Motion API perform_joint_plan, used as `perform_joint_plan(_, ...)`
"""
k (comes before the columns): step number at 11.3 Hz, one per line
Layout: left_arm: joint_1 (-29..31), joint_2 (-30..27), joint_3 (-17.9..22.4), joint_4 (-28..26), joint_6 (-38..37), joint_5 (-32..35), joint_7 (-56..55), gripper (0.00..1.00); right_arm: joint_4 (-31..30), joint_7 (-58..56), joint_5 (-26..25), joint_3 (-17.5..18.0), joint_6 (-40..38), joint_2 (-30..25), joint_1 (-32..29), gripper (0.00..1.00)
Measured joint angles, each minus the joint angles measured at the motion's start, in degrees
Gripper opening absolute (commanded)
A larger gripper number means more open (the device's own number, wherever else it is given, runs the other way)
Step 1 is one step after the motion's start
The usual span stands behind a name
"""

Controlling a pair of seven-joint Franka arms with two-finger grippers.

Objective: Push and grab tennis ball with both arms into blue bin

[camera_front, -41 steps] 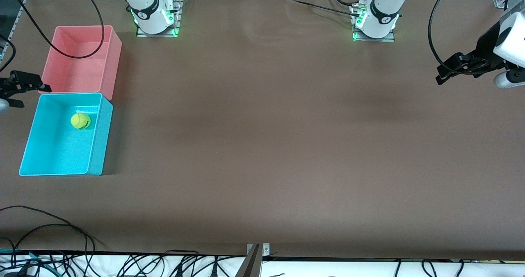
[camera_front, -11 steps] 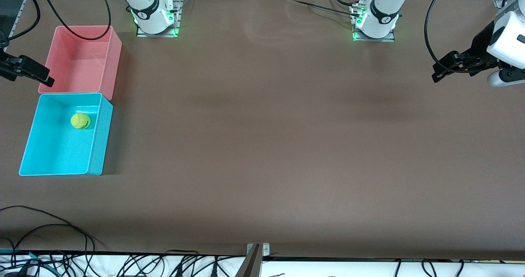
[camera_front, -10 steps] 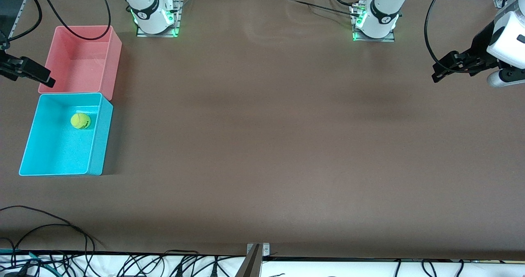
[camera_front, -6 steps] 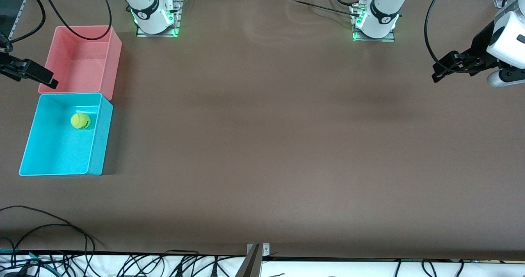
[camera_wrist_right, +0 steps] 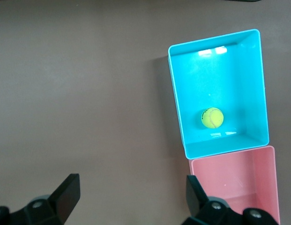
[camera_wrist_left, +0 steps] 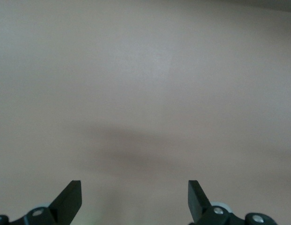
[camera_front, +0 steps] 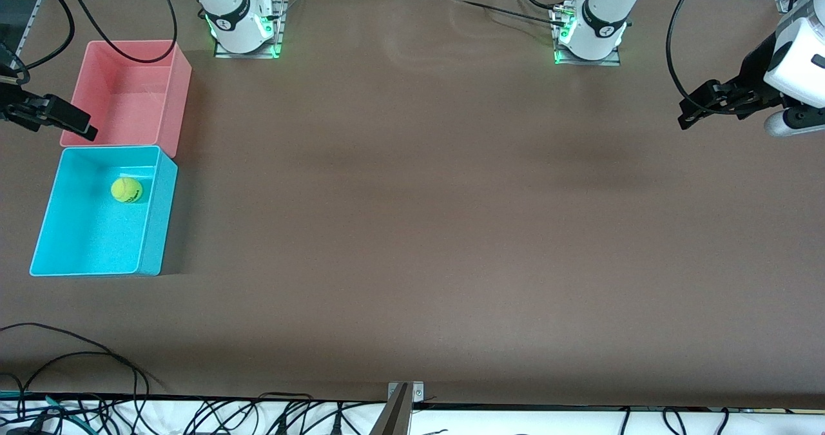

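The tennis ball (camera_front: 126, 190) lies on the floor of the blue bin (camera_front: 97, 241), toward the wall that adjoins the pink bin. In the right wrist view the tennis ball (camera_wrist_right: 212, 117) shows inside the blue bin (camera_wrist_right: 220, 79) from high above. My right gripper (camera_front: 80, 125) hangs open and empty over the pink bin's outer corner, at the right arm's end of the table; its jaws (camera_wrist_right: 131, 180) stand wide apart. Over bare table at the left arm's end, my left gripper (camera_front: 686, 114) is open with nothing between its fingers (camera_wrist_left: 134, 183).
A pink bin (camera_front: 122, 106) of the same shape stands empty against the blue bin, farther from the front camera; it also shows in the right wrist view (camera_wrist_right: 239, 183). Both arm bases (camera_front: 242, 29) (camera_front: 590, 35) stand along the table's back edge. Cables lie along the near edge (camera_front: 97, 357).
My right gripper has drifted a little toward the pink bin's corner. The left gripper has hardly moved. The ball stays still in the blue bin.
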Motion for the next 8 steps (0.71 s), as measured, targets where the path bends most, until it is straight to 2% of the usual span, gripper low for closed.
perform_joint_plan(8, 0.0, 0.0, 0.0, 0.0, 0.0, 0.0, 0.0, 1.0, 0.0, -0.9, 0.2, 0.0, 0.2, 0.0, -0.1, 1.0)
